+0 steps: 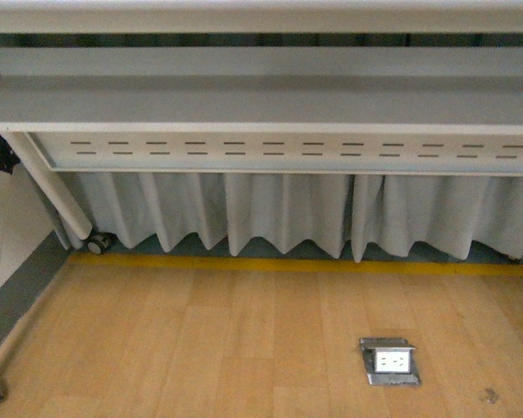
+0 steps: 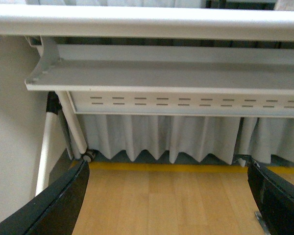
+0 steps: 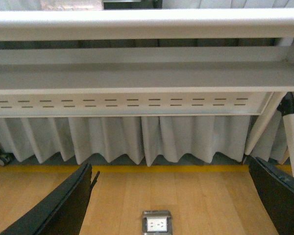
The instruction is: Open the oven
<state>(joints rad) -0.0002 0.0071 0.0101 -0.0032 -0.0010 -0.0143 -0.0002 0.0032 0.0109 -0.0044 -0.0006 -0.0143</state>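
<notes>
Front view gives you the underside of the counter (image 1: 261, 104), a white pleated curtain (image 1: 270, 218) and the wooden floor (image 1: 200, 348); the oven is not seen in any view. Your left claw (image 2: 169, 196) is wide open, its black fingers (image 2: 59, 200) far apart. Your right claw (image 3: 169, 200) is also open, with a floor socket (image 3: 156, 223) between its fingers, below them.
</notes>
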